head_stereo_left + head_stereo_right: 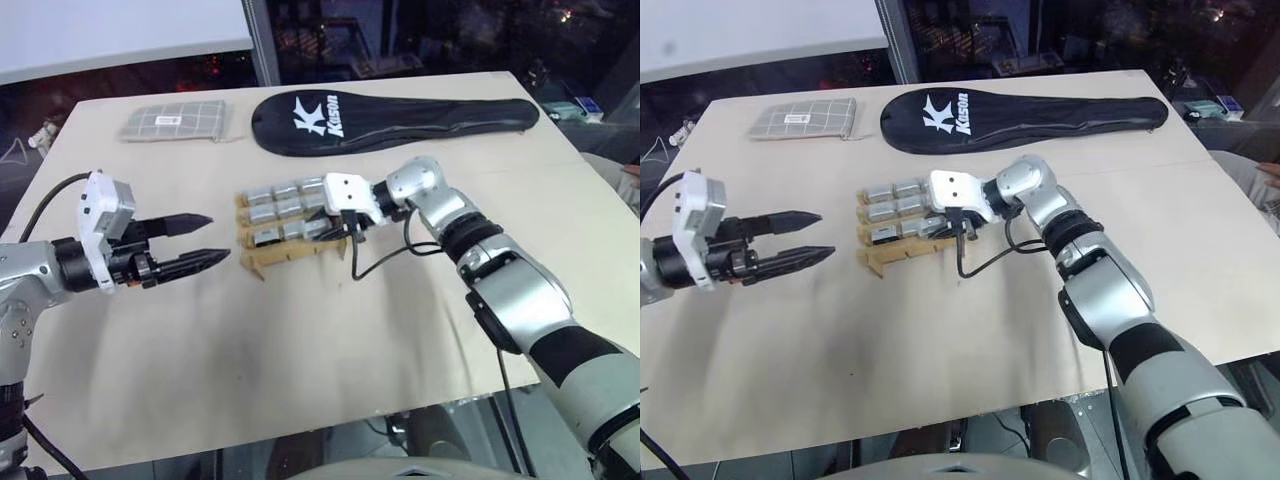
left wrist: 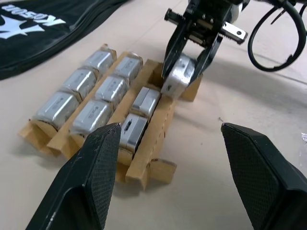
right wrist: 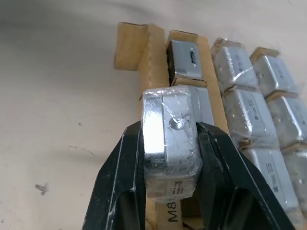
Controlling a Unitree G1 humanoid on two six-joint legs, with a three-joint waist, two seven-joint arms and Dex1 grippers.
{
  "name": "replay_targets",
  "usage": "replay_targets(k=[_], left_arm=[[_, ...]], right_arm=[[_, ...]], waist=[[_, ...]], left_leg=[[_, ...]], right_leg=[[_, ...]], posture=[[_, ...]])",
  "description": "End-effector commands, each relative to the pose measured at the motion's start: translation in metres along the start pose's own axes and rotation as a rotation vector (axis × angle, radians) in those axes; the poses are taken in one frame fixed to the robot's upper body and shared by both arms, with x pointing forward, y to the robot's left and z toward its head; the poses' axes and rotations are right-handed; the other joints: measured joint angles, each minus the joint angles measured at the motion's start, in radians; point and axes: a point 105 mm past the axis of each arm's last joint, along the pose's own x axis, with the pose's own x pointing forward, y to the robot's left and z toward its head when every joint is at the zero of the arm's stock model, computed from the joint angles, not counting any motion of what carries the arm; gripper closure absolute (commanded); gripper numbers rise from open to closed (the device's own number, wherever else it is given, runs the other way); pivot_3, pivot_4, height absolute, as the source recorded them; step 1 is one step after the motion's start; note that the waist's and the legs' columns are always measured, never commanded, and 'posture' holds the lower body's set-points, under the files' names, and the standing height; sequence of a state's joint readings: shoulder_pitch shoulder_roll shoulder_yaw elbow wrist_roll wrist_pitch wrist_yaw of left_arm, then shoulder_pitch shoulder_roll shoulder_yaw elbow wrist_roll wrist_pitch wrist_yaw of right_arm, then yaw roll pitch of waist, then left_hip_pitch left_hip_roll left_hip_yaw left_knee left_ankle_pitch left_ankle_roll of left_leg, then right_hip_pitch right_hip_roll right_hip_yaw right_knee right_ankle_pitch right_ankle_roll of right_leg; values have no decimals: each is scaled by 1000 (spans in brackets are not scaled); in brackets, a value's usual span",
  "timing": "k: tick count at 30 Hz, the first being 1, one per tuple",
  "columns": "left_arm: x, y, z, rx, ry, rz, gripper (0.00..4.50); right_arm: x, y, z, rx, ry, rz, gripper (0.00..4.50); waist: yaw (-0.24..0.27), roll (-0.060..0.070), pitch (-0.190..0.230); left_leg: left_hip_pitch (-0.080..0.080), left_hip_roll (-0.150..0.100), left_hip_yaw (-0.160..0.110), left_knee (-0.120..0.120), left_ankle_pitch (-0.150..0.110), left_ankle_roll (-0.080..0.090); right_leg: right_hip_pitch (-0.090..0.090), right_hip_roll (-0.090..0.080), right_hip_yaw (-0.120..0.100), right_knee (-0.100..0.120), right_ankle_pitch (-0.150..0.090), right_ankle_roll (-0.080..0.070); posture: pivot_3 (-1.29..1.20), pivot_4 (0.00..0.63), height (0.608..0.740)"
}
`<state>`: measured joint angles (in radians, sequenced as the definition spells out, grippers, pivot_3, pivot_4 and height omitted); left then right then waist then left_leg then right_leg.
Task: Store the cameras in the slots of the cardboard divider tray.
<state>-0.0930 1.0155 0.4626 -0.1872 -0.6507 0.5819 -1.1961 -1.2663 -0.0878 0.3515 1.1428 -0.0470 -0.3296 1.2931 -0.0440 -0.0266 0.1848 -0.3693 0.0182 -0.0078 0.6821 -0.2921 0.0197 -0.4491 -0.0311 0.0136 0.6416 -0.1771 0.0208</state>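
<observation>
Left pincer (image 1: 205,240) hovers level over the surface (image 1: 300,340), fingers spread, aimed at the cardboard tray (image 1: 262,262); eight cameras (image 2: 79,81) fill its slots; right arm reaches across, its pincer (image 2: 187,72) pinching a wrapped camera (image 3: 170,143) above the last slot.

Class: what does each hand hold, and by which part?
Right hand pinches a wrapped camera by its two opposite sides; left hand holds nothing.
</observation>
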Motion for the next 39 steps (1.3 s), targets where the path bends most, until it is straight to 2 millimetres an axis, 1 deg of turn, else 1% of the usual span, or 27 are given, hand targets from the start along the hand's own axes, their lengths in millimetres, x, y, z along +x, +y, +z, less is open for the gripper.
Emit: replay_targets(k=[1, 2, 4, 9, 13, 23, 31, 37, 38, 39], left_arm=[[-8, 0, 11, 65, -5, 14, 1049], [-8, 0, 12, 67, -7, 9, 1049], [-8, 0, 14, 65, -21, 7, 1049], [-7, 1, 13, 78, -8, 9, 1049], [-7, 1, 12, 77, -9, 7, 1049], [-9, -1, 17, 79, -21, 10, 1049], [-10, -1, 15, 77, -12, 13, 1049], [-8, -3, 15, 75, -8, 7, 1049], [-8, -3, 15, 73, -6, 4, 1049], [-7, -3, 15, 72, -5, 2, 1049]], right_arm=[[-14, -20, 40, -4, -151, -33, 3664], [-15, -22, 43, 1, -163, -36, 3664], [-17, -25, 42, -7, -144, -56, 3664], [-15, -24, 33, -3, -102, -64, 3664], [-11, -21, 18, -3, -35, -74, 3664], [-4, -16, 1, -29, 58, -80, 3664], [2, -10, -4, -17, 60, -56, 3664], [0, -14, -6, -34, 71, -103, 3664], [-2, -17, -5, -55, 72, -132, 2583], [-3, -20, -6, -87, 94, -152, 2180]], waist=[[0, 1, 1], [0, 2, 1], [0, 2, 1], [0, 2, 2], [0, 2, 2], [0, 2, 2], [0, 2, 2], [0, 2, 2], [0, 2, 2], [-1, 2, 2]], left_leg=[[-1, 0, 0, 0, 0, 0], [-1, 0, 0, 0, 0, 0], [-1, 0, -1, 0, 0, 0], [-1, 0, -1, -2, 0, 0], [-1, 0, 0, -2, 0, 0], [-1, 0, 0, -3, 0, 0], [-1, 0, 0, -3, 0, 0], [-1, -1, 0, -3, 0, 0], [-1, -1, 0, -3, 0, 0], [-1, -1, 0, -3, 0, 0]], right_leg=[[0, 0, 0, 0, 1, 1], [-1, 0, 0, -1, 1, 1], [-1, 0, 1, -1, 1, 1], [-1, -1, 0, -2, 1, 1], [-1, -1, 0, -2, 1, 1], [-1, -1, 0, -2, 1, 1], [-1, -1, 0, -2, 1, 1], [-1, -1, 0, -2, 1, 1], [-1, -1, 0, -2, 1, 1], [-1, -1, 0, -2, 1, 1]], posture=[[0, 150, 740], [0, 150, 740], [0, 150, 740], [0, 150, 740], [0, 150, 740], [0, 150, 740], [0, 150, 740], [0, 150, 740], [0, 150, 740], [0, 150, 740]])
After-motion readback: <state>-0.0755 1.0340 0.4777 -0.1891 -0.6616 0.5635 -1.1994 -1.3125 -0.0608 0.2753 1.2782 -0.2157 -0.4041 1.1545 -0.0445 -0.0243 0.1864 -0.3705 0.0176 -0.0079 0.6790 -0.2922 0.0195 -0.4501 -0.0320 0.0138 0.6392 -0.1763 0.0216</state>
